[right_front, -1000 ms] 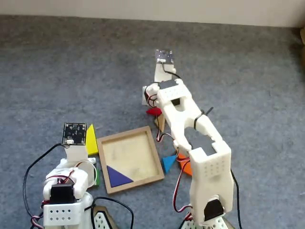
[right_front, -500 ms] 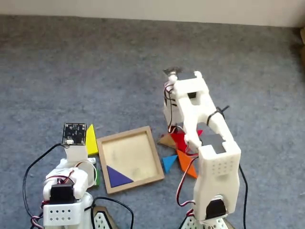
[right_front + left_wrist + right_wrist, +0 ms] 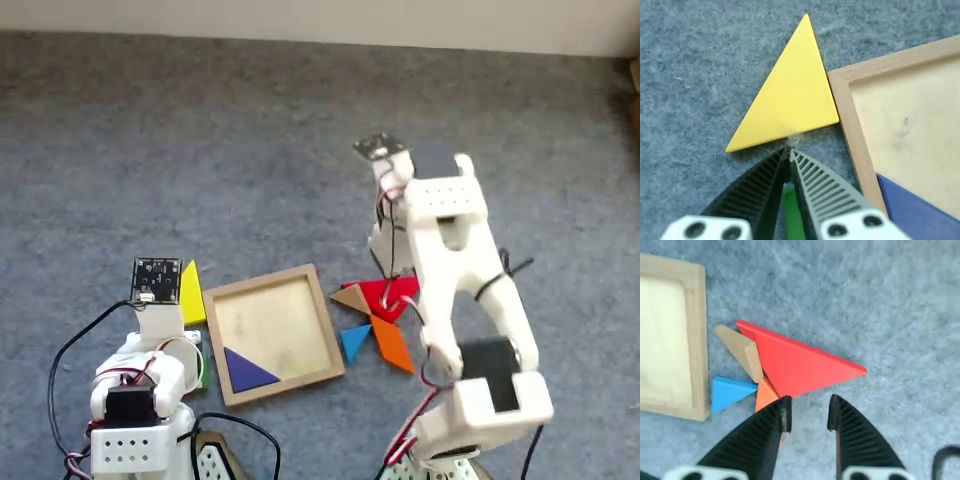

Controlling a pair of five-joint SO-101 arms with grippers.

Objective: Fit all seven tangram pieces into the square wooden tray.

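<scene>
Big red triangle [image 3: 796,362], flat, edge touching tan pc [image 3: 742,351].

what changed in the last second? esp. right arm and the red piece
The right gripper drew the red triangle and the tan piece back beside the tray, rose and now hangs open over them; its arm swung rightward. Unchanged: left gripper shut by the yellow triangle, dark blue triangle in the tray, light blue triangle, orange piece.

grey carpet [image 3: 200,130], wooden tray [image 3: 320,305], yellow triangle [image 3: 792,95], red triangle [image 3: 800,365]
</scene>
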